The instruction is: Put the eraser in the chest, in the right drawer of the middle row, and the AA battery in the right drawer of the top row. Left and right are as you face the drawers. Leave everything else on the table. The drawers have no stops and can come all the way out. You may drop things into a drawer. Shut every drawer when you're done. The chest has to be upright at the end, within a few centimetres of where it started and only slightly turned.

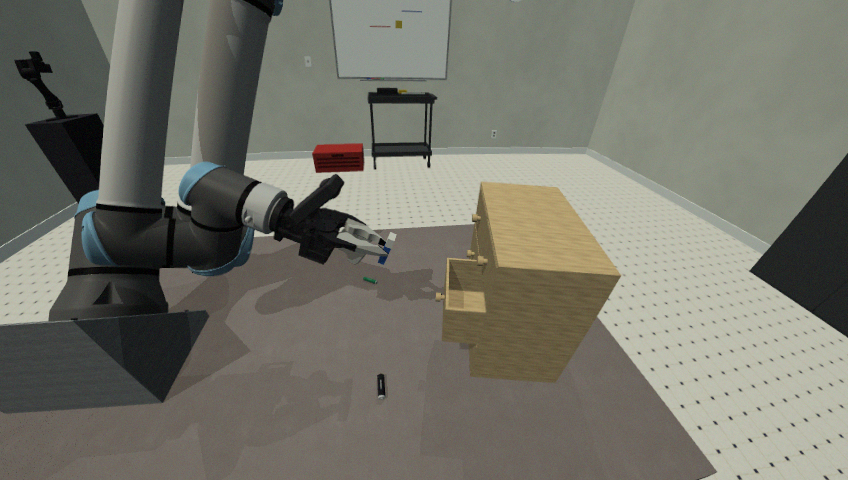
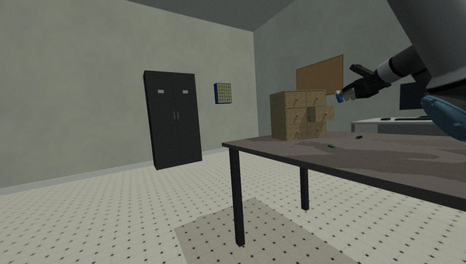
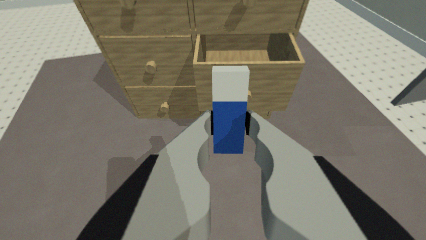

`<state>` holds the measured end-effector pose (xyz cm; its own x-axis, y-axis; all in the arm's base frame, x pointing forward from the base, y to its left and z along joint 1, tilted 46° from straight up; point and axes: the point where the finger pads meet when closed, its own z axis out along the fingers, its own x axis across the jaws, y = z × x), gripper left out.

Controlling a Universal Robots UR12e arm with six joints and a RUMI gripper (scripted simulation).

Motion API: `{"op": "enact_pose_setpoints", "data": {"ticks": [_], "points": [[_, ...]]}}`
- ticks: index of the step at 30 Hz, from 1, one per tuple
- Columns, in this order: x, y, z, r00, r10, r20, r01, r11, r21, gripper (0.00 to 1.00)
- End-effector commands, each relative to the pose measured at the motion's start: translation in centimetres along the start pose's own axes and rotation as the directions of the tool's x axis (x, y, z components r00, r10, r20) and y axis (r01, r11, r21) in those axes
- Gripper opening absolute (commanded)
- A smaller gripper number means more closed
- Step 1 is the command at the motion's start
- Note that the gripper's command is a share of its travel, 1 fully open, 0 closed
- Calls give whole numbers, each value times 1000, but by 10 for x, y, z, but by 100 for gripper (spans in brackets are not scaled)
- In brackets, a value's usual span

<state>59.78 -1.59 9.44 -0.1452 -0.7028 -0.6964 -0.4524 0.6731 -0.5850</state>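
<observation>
Ahead of the gripper, which carries the eraser above the table, the air is open up to the chest. The pulled-out right middle drawer gapes straight ahead and slightly lower, its top unobstructed. A small green item lies below, a battery well off to the side.
</observation>
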Motion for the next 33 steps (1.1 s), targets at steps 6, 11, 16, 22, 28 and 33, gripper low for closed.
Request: {"op": "enact_pose_setpoints", "data": {"ticks": [6,11,16,22,28,33], "points": [[0,0,0,1000,0,0,0,1000,13,11],[0,0,0,1000,0,0,0,1000,17,11],[0,0,0,1000,0,0,0,1000,18,11],[0,0,0,1000,0,0,0,1000,20,11],[0,0,0,1000,0,0,0,1000,20,11],[0,0,0,1000,0,0,0,1000,20,11]]}}
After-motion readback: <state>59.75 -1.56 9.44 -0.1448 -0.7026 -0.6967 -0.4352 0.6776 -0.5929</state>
